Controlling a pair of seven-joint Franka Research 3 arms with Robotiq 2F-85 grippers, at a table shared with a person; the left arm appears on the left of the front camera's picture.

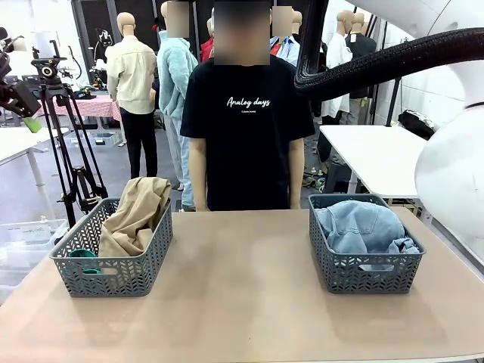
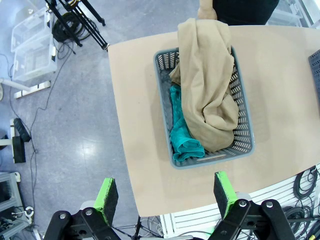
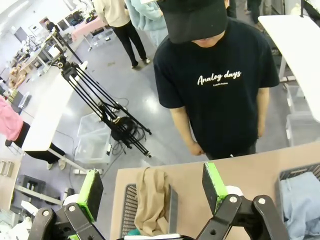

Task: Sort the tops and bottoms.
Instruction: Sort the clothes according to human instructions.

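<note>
Two grey baskets sit well apart on the tabletop [image 1: 242, 295]. The left basket [image 1: 113, 261] holds the tan-beige top [image 1: 136, 215], draped over its far rim, and the teal-green top [image 2: 182, 132] bunched beside it inside. The right basket [image 1: 367, 268] holds the pale denim shorts [image 1: 359, 225] — no second pair can be made out. A person [image 1: 243, 128] stands at the far edge, arms down. High above, the left gripper [image 2: 165, 192] and the right gripper [image 3: 150, 182] both hang with fingers spread — empty.

Tan table [image 1: 242, 302], two grey baskets [image 1: 113, 261] [image 1: 365, 265] well apart
</note>
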